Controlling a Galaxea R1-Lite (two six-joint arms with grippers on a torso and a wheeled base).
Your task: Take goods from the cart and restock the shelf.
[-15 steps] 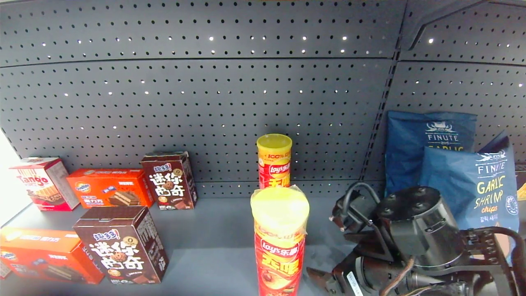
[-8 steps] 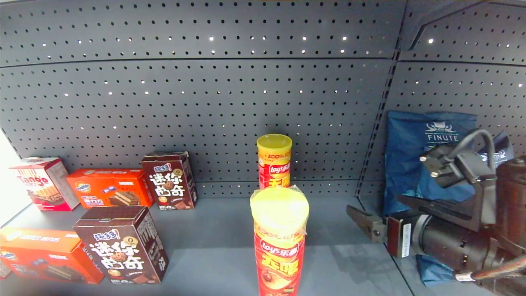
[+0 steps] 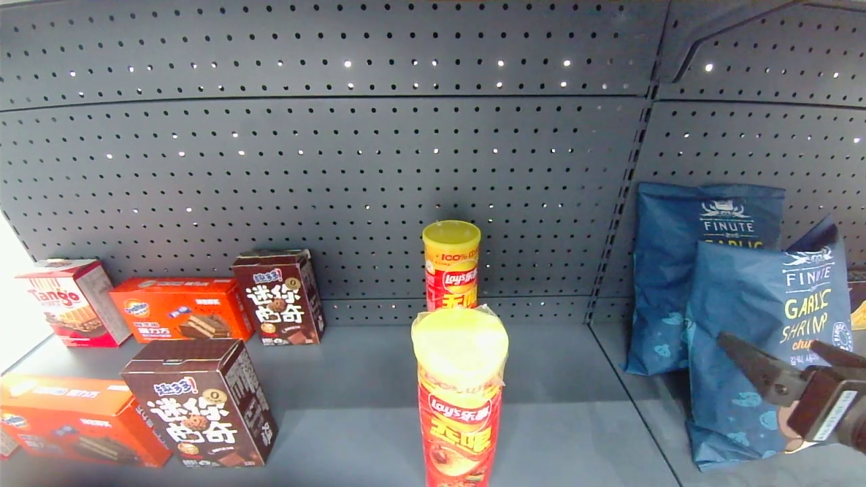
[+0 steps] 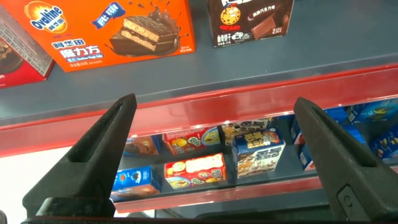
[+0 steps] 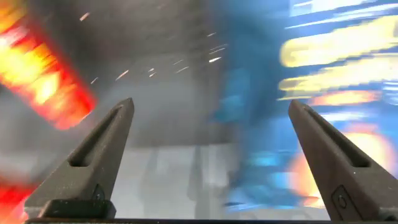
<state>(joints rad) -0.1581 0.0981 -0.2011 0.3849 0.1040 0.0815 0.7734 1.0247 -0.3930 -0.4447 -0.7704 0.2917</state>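
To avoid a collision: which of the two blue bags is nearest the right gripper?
The front bag, farther right; the right gripper overlaps it in the head view. The other bag stands behind it.

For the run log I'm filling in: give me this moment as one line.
right gripper: open, empty, near front blue chip bag | left gripper: open, empty, facing red shelf edge | front chip can: upright

middle: front can [image 3: 460, 399] on the shelf [image 3: 352, 379], back can [image 3: 451, 265] straight behind it near the rear wall [image 3: 338, 203]
left: front row of boxes [image 3: 199, 402], back row of boxes [image 3: 179, 308] behind, well apart from the cans
right: front bag [image 3: 758, 325], rear bag [image 3: 676, 270] just behind it
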